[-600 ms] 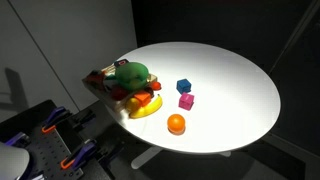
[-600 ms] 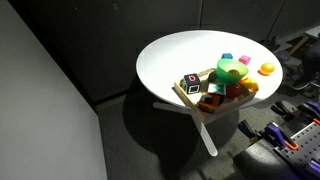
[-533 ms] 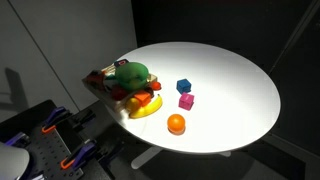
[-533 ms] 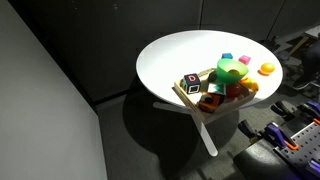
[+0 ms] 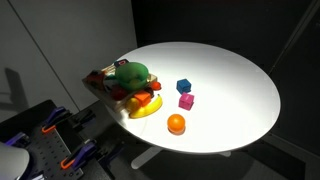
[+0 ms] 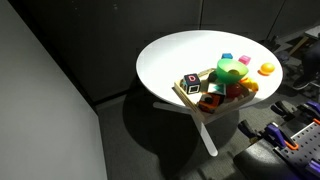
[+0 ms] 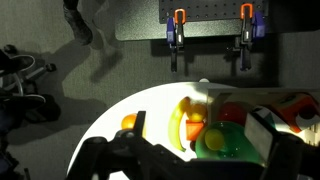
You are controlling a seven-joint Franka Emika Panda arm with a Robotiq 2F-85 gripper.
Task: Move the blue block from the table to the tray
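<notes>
Nothing's moved since the earlier frames as far as I can tell, same layout all round. So we're right at the start: the blue block sits out on the bare white table, just beside the pink cube and apart from the tray, which is already crowded with a green bowl and other toys. No arm shows in the exterior views. In the wrist view the gripper hangs well back from the table, jaws spread wide with nothing between them, and I can't pick the block out there. My guess at the next move: reach over, come down on the blue cube rather than the pink one, and pinch it. Finding a free spot on the tray looks fiddly. Writing-wise, one dark block in the tray has a pale mark that's too small to read, and I see no brands.
</notes>
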